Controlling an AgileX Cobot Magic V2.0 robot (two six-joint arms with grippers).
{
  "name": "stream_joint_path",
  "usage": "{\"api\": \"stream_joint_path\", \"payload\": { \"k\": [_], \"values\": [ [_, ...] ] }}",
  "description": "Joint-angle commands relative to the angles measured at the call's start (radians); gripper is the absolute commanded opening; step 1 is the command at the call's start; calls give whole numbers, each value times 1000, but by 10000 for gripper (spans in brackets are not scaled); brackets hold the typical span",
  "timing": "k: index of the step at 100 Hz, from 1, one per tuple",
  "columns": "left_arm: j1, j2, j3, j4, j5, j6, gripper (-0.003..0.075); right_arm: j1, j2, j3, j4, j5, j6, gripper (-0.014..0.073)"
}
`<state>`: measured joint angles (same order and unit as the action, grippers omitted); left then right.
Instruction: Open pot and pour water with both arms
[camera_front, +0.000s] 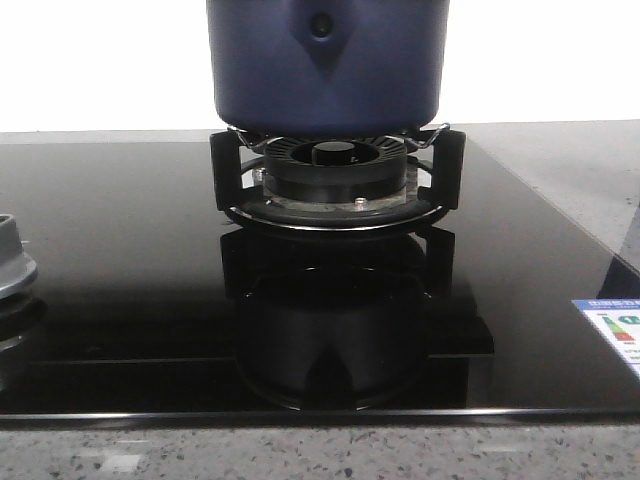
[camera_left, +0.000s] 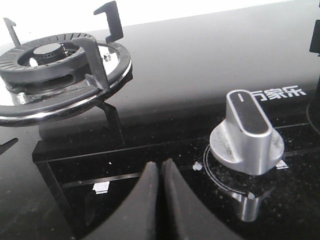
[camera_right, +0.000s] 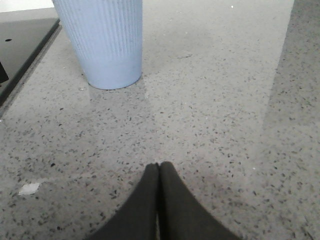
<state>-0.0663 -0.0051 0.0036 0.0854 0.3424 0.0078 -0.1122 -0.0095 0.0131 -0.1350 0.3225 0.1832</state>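
Currently: pot (camera_front: 328, 65) seated on burner stand (camera_front: 335, 175). Left gripper (camera_left: 160, 172) and right gripper (camera_right: 159, 172) fingers pressed together, empty. Risk: closed-fingered approach knocks knob (camera_left: 247, 132) or cup (camera_right: 102, 42).

Front view: the background behind the pot (camera_front: 327, 65) is blown out to plain white, so the pot reads dark and backlit, while the glossy black cooktop (camera_front: 120, 260) mirrors the burner ring (camera_front: 335, 170) sharply. Left wrist view: the far edge is likewise overexposed, highlights glare on the chrome ring (camera_left: 75, 97) and the knob (camera_left: 247, 132), and the close gripper (camera_left: 160, 172) is soft. Right wrist view: even, diffuse light on the speckled counter (camera_right: 215, 115), a faint sheen below the cup (camera_right: 102, 42), gripper (camera_right: 159, 172) blurred.
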Motion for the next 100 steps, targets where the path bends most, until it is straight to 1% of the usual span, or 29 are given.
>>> {"api": "stream_joint_path", "payload": {
  "k": [1, 78, 85, 93, 96, 100],
  "values": [
    [2, -21, 43, -2, -45, -8, -20, -8, -21, 27, -15, -16, -9, -64],
    [2, -21, 43, -2, -45, -8, -20, -8, -21, 27, -18, -18, -9, -64],
    [2, -21, 43, -2, -45, -8, -20, -8, -21, 27, -53, -68, -9, -64],
    [2, -21, 43, 24, -45, -8, -20, -8, -21, 27, -51, -198, -9, -64],
    [2, -21, 43, 26, -45, -8, -20, -8, -21, 27, -40, -246, -2, -64],
    [2, -21, 43, 26, -51, -8, -20, -8, -21, 27, 10, -322, 12, -64]
  ]
}}
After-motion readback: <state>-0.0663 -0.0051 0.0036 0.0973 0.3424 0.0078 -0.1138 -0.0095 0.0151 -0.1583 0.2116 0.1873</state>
